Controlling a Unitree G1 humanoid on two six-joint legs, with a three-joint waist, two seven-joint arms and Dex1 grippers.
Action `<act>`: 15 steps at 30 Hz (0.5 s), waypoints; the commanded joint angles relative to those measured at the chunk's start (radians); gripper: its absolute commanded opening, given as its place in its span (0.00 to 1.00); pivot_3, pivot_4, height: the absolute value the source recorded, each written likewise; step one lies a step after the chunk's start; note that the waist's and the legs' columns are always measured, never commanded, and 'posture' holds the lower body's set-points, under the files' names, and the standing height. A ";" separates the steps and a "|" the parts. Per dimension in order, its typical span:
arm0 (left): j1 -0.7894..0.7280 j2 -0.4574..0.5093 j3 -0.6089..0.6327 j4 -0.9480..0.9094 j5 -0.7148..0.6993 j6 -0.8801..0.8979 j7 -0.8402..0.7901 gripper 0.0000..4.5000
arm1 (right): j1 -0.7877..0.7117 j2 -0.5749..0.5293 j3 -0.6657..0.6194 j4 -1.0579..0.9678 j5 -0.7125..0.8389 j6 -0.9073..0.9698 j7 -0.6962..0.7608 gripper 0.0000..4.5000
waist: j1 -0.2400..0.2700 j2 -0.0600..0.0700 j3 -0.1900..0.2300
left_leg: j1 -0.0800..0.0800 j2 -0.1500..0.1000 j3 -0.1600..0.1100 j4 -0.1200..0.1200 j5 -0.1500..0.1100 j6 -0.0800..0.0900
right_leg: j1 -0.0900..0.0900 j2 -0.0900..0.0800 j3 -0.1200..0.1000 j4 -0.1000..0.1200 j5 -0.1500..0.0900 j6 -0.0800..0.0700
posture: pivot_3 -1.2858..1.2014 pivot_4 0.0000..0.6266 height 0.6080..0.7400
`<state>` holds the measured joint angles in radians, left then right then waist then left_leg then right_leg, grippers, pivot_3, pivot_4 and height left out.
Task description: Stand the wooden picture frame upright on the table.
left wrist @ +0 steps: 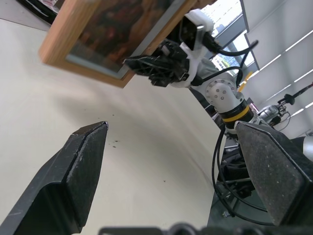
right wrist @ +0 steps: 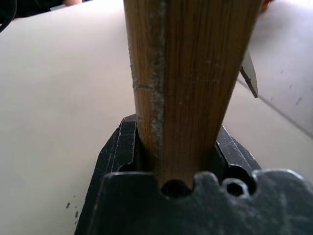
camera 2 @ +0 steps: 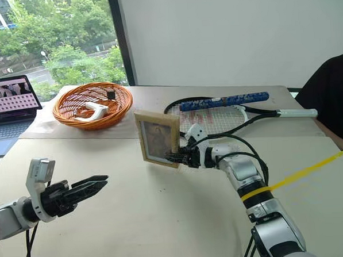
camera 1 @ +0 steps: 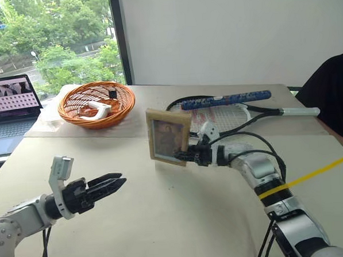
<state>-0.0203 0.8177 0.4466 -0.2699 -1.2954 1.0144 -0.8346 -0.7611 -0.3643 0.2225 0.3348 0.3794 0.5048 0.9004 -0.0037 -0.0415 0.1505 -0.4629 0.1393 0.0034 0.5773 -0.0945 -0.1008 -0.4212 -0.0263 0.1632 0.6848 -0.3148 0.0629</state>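
Two tools are in my sight: the right tool (camera 1: 191, 155) is clamped on the lower right edge of the picture frame (camera 1: 168, 135), holding it nearly upright, picture towards me, over the middle of the worktop (camera 1: 164, 215). Its bottom edge looks just clear of the surface, though I can't be sure. The left tool (camera 1: 108, 186) hangs spread wide and empty, well apart.

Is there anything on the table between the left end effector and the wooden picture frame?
No. In the left eye view, only bare table lies between the open left end effector and the wooden picture frame, which the right end effector holds.
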 commanded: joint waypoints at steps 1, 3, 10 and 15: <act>-0.005 -0.008 0.002 -0.038 0.012 -0.024 -0.005 1.00 | -0.039 0.028 -0.053 0.012 0.027 0.085 -0.018 0.28 | -0.007 0.000 0.000 | 0.000 0.000 0.000 0.000 0.000 0.000 | 0.000 0.000 0.000 0.000 0.000 0.000 | 0.52 0.24 0.72; -0.007 -0.010 0.000 -0.036 0.013 -0.026 -0.004 1.00 | -0.041 0.040 -0.067 0.036 0.030 0.139 -0.028 0.28 | -0.011 0.000 0.000 | 0.000 0.000 0.000 0.000 0.000 0.000 | 0.000 0.000 0.000 0.000 0.000 0.000 | 0.52 0.24 0.72; -0.022 -0.025 -0.011 -0.030 0.031 -0.028 0.002 1.00 | -0.023 0.077 -0.122 0.071 0.084 0.340 -0.046 0.28 | -0.012 0.000 0.000 | 0.001 0.000 0.000 0.000 0.000 0.000 | 0.001 0.000 0.000 0.001 0.000 0.000 | 0.52 0.24 0.72; -0.032 -0.030 -0.013 -0.027 0.045 -0.032 -0.003 1.00 | -0.005 0.069 -0.094 0.035 0.055 0.332 -0.029 0.28 | -0.011 0.000 0.000 | 0.001 0.000 0.000 0.002 0.000 0.000 | 0.002 0.000 0.000 0.001 0.000 0.000 | 0.52 0.24 0.72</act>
<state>-0.0396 0.7889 0.4278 -0.2791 -1.2552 1.0046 -0.8301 -0.7860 -0.2843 0.1054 0.3779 0.4554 0.8139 0.8720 -0.0144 -0.0415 0.1502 -0.4621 0.1393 0.0032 0.5793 -0.0944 -0.1005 -0.4195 -0.0263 0.1631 0.6857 -0.3148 0.0634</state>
